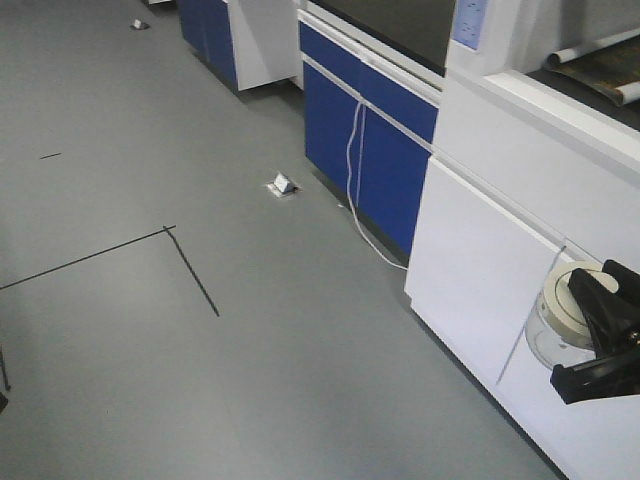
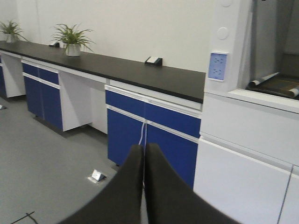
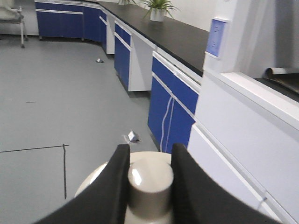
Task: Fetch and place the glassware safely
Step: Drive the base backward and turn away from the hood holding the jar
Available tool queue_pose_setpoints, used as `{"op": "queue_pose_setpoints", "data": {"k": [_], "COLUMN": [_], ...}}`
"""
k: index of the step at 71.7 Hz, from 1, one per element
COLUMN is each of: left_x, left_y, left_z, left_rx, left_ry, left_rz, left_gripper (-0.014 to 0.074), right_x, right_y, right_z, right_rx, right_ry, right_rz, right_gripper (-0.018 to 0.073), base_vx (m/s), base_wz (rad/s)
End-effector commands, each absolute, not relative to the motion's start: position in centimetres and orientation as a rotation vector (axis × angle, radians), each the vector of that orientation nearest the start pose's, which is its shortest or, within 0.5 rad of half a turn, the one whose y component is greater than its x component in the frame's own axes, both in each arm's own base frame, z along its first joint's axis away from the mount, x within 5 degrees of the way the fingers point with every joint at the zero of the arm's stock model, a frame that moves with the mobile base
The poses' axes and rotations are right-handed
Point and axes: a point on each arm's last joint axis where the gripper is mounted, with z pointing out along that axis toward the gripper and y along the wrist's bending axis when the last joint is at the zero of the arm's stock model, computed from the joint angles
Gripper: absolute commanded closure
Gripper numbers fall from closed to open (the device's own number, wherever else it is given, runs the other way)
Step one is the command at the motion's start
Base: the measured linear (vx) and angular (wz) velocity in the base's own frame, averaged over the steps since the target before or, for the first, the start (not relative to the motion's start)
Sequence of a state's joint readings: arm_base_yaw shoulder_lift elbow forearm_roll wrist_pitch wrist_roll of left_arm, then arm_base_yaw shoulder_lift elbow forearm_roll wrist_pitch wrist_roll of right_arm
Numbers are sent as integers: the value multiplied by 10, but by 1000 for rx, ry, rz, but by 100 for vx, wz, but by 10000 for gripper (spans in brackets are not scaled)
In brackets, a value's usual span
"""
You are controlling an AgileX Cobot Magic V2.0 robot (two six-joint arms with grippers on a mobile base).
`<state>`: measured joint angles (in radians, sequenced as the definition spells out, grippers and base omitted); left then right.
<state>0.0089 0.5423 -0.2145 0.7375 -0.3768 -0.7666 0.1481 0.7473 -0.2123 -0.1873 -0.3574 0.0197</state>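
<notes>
Knob (image 3: 149,186) of the cream lid (image 3: 93,179) is seen right up against the lens in the right wrist view, pinched between the fingers (image 3: 117,182) of the right claw (image 3: 150,154), so that claw is closed only as wide as the knob, w/ the glass jar (image 1: 548,335) hung under it. Jar is carried in the air, not set down anywhere; its axis looks roughly vertical, maybe a bit tilted, lid up. Left claw (image 2: 144,156) is seen pressed together w/ nothing in it, so the right arm is obv the one that counts.

Jar is held just beside the white cabinet (image 1: 480,270) front, and that's prob what a bump would be risked on. Black bench (image 3: 173,35) lies ahead, about level with the jar by the look of it, so it'd need to be lifted before being placed. Blue cabinets (image 1: 370,150), a dangling white cable (image 1: 352,170), a floor box (image 1: 282,185) and tape lines (image 1: 190,268) are noted on the floor (image 1: 150,380) side, well apart from the jar
</notes>
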Motion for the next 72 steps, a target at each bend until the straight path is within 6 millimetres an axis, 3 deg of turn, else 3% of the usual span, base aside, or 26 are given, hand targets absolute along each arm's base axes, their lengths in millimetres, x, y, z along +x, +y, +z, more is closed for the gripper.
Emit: {"op": "queue_pose_setpoints", "data": {"k": [1, 39, 72], "left_x": [115, 115, 115], "left_y": [-24, -24, -24], "left_z": [280, 280, 280], "left_rx": [143, 143, 143], "left_ry": [1459, 1459, 1458], "left_rz": [-287, -287, -287], "left_gripper": [603, 603, 603], "right_x": [144, 144, 144], "right_y": [29, 29, 29], "right_z": [266, 266, 266], "right_rx": [-292, -292, -292], "right_ry": [1499, 1499, 1500], "right_rz": [59, 59, 58], "right_gripper": [563, 563, 563], "base_vx": [5, 14, 32], "base_wz": [46, 44, 40]}}
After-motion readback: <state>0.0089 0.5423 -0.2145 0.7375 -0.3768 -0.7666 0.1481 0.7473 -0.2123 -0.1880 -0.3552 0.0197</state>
